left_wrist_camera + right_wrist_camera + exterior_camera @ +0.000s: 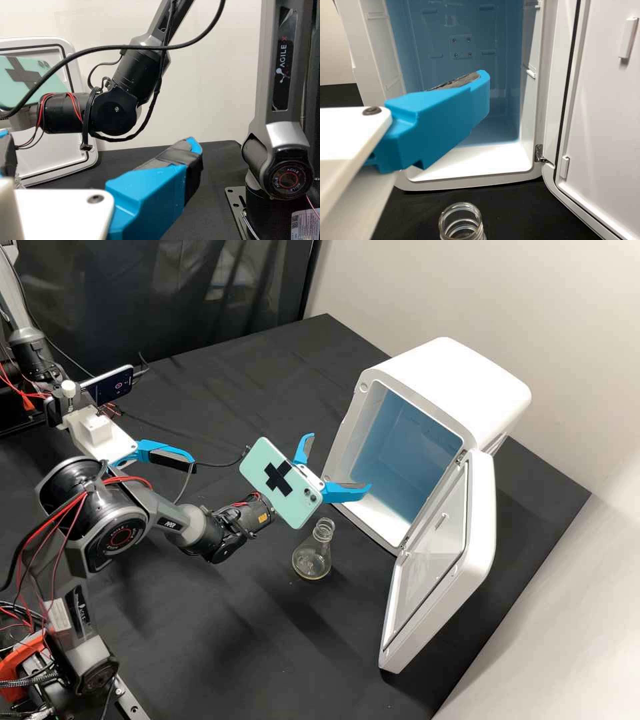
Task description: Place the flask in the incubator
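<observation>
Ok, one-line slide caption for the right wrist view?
Open incubator ahead, its door swung aside; the flask stands on the bench just outside.

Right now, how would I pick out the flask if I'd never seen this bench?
Find the white incubator with its door swung open on the black bench. On the bench just before its opening stands a small conical flask. It is the only clear glass thing there.

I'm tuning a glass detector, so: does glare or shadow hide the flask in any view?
High view: the clear glass conical flask shows faint highlights and almost no shadow on the black bench. Right wrist view: its ribbed neck catches bright rings against that bench; the blue inside of the open white incubator is evenly lit, glare-free.
</observation>
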